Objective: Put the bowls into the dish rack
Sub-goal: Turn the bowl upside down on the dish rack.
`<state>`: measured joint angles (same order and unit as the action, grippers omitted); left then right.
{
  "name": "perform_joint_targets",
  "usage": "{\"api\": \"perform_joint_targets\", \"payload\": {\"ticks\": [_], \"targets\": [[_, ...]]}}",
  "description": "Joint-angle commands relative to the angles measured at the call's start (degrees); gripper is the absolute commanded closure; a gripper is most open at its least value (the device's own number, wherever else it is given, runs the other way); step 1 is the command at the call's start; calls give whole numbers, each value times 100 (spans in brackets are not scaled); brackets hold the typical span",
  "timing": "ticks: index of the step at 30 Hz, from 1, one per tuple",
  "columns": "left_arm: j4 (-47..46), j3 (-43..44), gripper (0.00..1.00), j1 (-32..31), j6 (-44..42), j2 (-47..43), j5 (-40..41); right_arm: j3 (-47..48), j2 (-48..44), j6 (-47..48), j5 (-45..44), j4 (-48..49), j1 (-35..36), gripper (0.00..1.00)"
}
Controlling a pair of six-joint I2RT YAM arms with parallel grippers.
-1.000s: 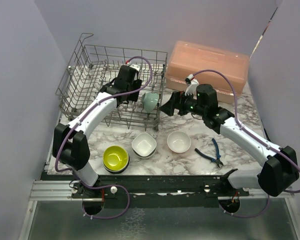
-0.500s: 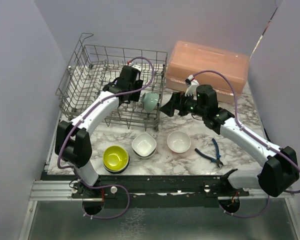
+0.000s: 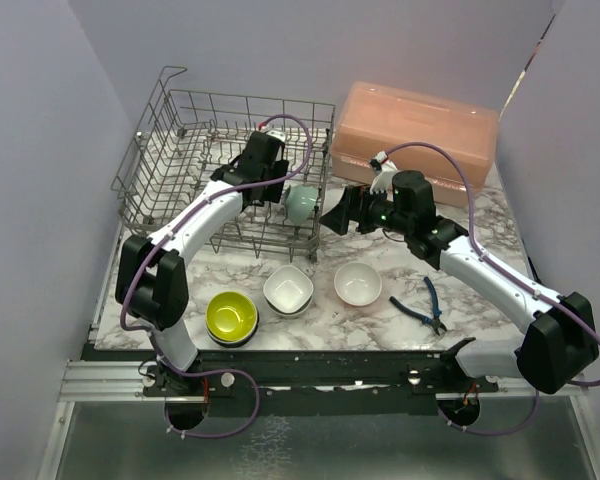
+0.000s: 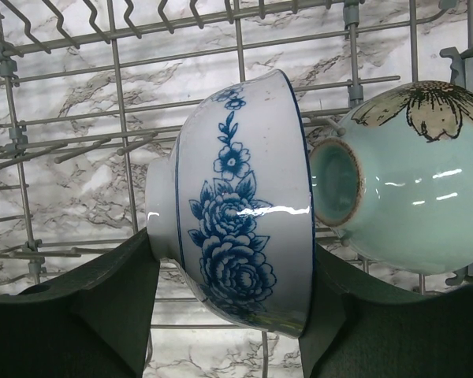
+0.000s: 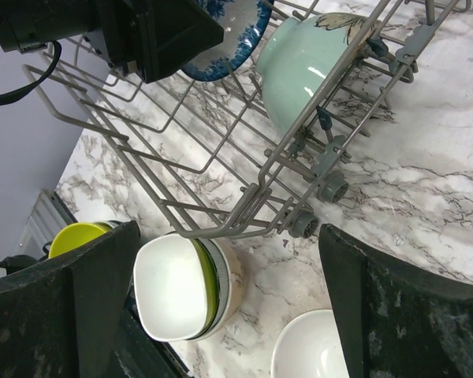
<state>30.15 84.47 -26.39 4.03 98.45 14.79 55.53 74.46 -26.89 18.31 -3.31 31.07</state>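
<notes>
My left gripper (image 4: 232,299) is shut on a blue-patterned white bowl (image 4: 236,205), gripped on edge by rim and foot, inside the grey wire dish rack (image 3: 170,150). Just right of it, a pale teal bowl (image 4: 410,189) with a flower pattern rests on its side against the tines. From above, the left gripper (image 3: 275,192) sits beside the teal bowl (image 3: 302,203). My right gripper (image 3: 332,215) stands open and empty just outside the rack's near right corner. On the table lie a lime-yellow bowl (image 3: 231,316), a stack topped by a white bowl (image 3: 288,290), and a round white bowl (image 3: 358,284).
A pink lidded box (image 3: 415,128) stands at the back right, close behind the right arm. Blue-handled pliers (image 3: 423,305) lie on the marble top near the right front. The rack's small wheels (image 5: 331,187) rest on the table by its near corner.
The left gripper has moved slightly right inside the rack with the patterned bowl, closer to the teal bowl. The right arm has barely moved.
</notes>
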Motion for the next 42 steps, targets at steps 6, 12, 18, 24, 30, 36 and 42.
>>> {"api": "perform_joint_targets", "payload": {"ticks": [6,12,18,24,30,36,42], "targets": [[168,265,100,-142,-38,211,319,-77,-59,130,7,-99,31,0],[216,291,84,-150,-46,259,385,-59,-52,136,19,-126,31,0],[237,297,43,-156,-27,214,419,-59,-71,135,-6,-158,31,0],[216,281,19,-157,18,85,323,-72,-87,126,8,-169,31,0],[110,206,9,-155,36,-72,244,-88,-92,132,17,-182,31,0],[46,159,10,-156,27,-178,129,-73,-70,143,33,-184,31,0],[-27,110,16,-156,8,-153,-25,-25,-41,167,41,-202,31,0]]}}
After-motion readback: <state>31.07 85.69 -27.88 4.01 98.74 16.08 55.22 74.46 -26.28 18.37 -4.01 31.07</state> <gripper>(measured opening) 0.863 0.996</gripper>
